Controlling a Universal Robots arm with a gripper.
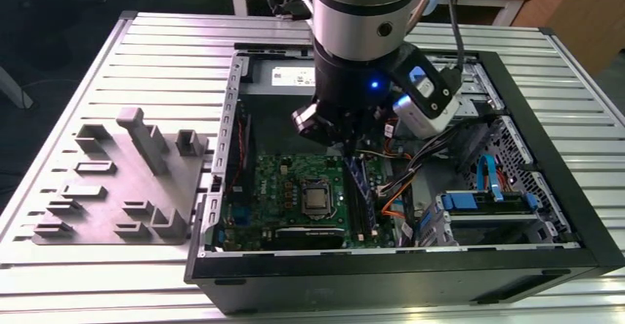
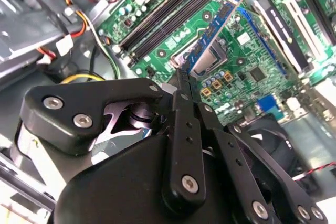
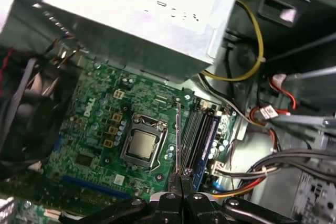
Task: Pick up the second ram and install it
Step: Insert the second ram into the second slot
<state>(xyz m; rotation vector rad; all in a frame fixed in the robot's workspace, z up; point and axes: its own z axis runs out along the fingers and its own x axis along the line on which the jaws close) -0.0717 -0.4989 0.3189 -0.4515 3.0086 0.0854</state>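
Second ram: pinched across its faces in gripper, jaws nearly closed, over motherboard. Light, stiff, probably fragile; hold by edges, not chips.

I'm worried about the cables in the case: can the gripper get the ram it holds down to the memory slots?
Probably yes. The gripper, shut on the second ram, hangs over the motherboard by the memory slots; the cables lie off to one side, not across them.
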